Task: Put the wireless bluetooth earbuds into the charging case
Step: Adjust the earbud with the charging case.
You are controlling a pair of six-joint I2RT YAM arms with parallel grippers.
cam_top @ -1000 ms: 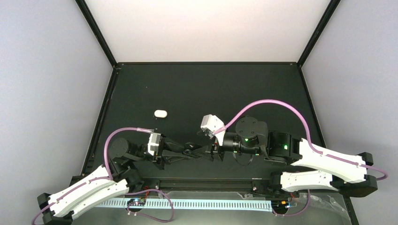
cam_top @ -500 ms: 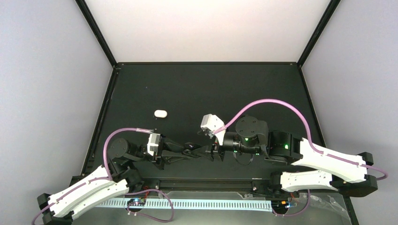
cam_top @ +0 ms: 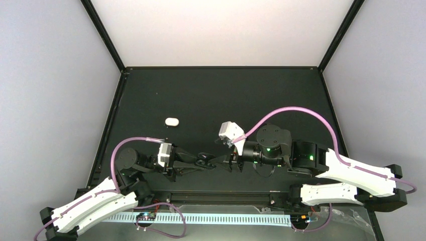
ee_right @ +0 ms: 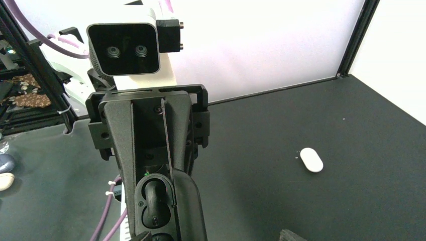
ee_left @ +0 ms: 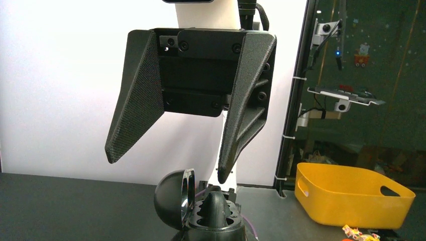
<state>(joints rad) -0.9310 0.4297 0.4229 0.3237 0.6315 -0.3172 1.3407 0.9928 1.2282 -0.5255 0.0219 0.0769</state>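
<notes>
My left gripper (cam_top: 201,161) is shut on an open black charging case (ee_left: 173,198) and holds it off the table. The lid stands open to one side. A black earbud (ee_right: 149,195) sits in one slot and pokes up from the case in the left wrist view (ee_left: 220,201). My right gripper (ee_left: 168,168) faces the case with its jaws wide apart and empty, a short way from it; it also shows in the top view (cam_top: 230,163). A closed white oval case (cam_top: 172,121) lies on the black table, also in the right wrist view (ee_right: 311,159). No white earbuds show.
The black table (cam_top: 226,95) is walled by white panels and black frame posts. A yellow bin (ee_left: 351,198) stands outside the enclosure. Two small rounded things, one dark (ee_right: 4,163) and one pale (ee_right: 4,181), lie at the left edge of the right wrist view.
My right arm has drawn back a little to the right, away from the case. My left arm and the white case have not moved.
</notes>
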